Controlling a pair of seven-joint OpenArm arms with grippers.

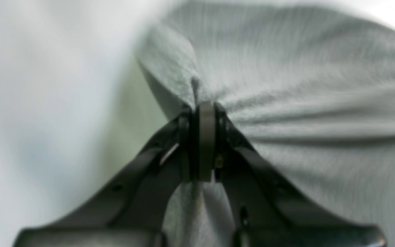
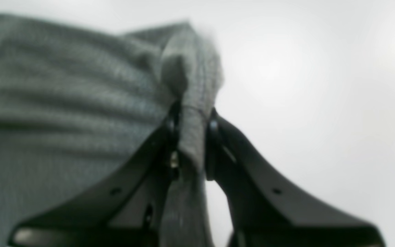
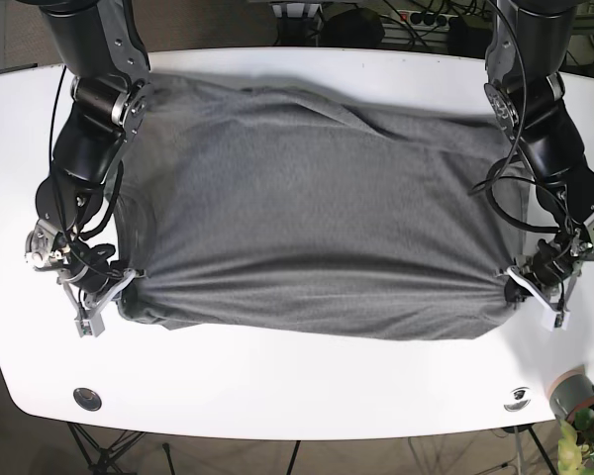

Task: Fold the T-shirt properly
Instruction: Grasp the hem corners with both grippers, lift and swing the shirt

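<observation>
A grey T-shirt (image 3: 317, 213) lies spread across the white table (image 3: 307, 381), its near edge pulled taut between the two arms. My left gripper (image 1: 204, 113) is shut on a bunched corner of the T-shirt (image 1: 286, 85); in the base view the left gripper (image 3: 515, 282) sits at the cloth's near right corner. My right gripper (image 2: 190, 120) is shut on a fold of the T-shirt (image 2: 63, 103); in the base view the right gripper (image 3: 124, 287) sits at the near left corner. Both wrist views are blurred.
A round metal fitting (image 3: 86, 398) is set in the table near the front left, another (image 3: 517, 398) near the front right. A small pot with a plant (image 3: 584, 406) stands off the table's front right corner. Cables (image 3: 406, 20) run behind the far edge.
</observation>
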